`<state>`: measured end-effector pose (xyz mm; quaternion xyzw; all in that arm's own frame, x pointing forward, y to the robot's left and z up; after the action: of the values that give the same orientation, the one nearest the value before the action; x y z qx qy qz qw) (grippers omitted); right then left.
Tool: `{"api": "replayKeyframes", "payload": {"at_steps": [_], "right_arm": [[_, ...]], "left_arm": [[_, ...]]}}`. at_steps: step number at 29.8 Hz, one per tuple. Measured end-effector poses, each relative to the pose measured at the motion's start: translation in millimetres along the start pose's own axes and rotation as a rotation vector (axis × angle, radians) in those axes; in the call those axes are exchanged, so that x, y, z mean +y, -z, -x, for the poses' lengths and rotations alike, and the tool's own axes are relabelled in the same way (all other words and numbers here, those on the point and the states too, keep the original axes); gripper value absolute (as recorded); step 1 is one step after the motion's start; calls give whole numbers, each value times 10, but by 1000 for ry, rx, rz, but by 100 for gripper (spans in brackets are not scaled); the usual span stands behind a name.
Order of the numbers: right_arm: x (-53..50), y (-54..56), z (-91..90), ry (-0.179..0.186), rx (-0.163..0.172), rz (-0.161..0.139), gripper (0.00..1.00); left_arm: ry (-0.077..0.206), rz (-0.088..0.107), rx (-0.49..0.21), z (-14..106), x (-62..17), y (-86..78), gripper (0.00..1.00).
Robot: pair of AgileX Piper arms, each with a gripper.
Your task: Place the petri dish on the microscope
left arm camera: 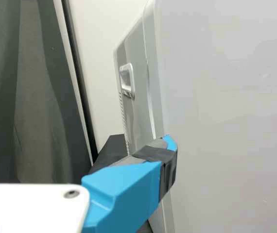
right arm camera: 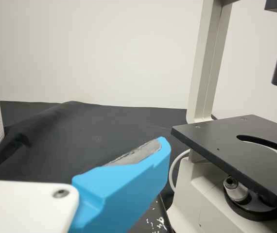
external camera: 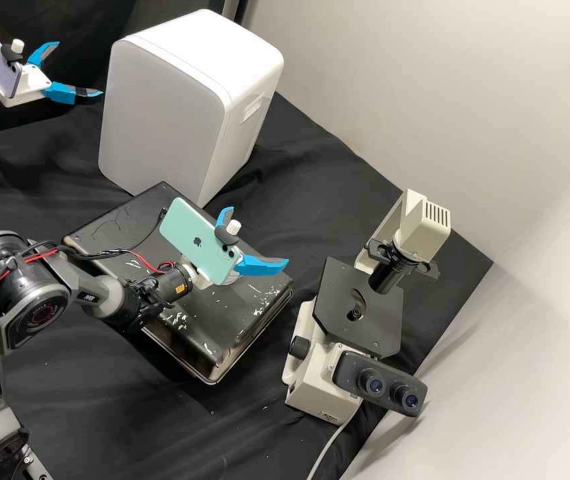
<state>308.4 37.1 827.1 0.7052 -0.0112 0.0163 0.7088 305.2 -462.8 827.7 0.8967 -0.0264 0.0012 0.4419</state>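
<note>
OK, far left at the back: left gripper (external camera: pixel 78 69) hangs above the counter (external camera: pixel 311 180), just beside the white box (external camera: pixel 185 100), fingers (external camera: pixel 71 93) spread. In the left wrist view one blue finger (left arm camera: pixel 129 189) sits close against the box wall (left arm camera: pixel 226 97), the other is a sliver at the frame edge, and I can't tell if there is contact.

The white box stands upright at the back of the counter.

In front of it a dark tray (external camera: pixel 125 220) lies flat on the counter, its surface flecked with white, between the box and the microscope (external camera: pixel 351 320).

The right arm comes in from the near left. The right gripper (external camera: pixel 258 237) is over the tray's right half and points toward the microscope. Fingers spread, nothing between them. The right wrist view shows one finger (right arm camera: pixel 124 189) with the microscope stage (right arm camera: pixel 235 145) near ahead and not touching.

Petri dish: can't tell where it is.

The microscope stands right of the tray, close to its corner. Its black stage (external camera: pixel 361 303) is level, with a slot opening and a lens (right arm camera: pixel 235 187) under it. The eyepieces (external camera: pixel 385 387) face the near edge, and a white cable (external camera: pixel 328 453) runs off toward the front.
</note>
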Motion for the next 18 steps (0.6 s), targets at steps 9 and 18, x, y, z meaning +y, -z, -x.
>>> {"api": "replayKeyframes", "payload": {"at_steps": [9, 18], "right_arm": [[0, 0, 0, 0, 0, 0, 100], [0, 0, 0, 0, 0, 0, 100]], "left_arm": [[0, 0, 0, 0, 0, 0, 100], [9, 2, -35, 34, -21, -105, 100]]}}
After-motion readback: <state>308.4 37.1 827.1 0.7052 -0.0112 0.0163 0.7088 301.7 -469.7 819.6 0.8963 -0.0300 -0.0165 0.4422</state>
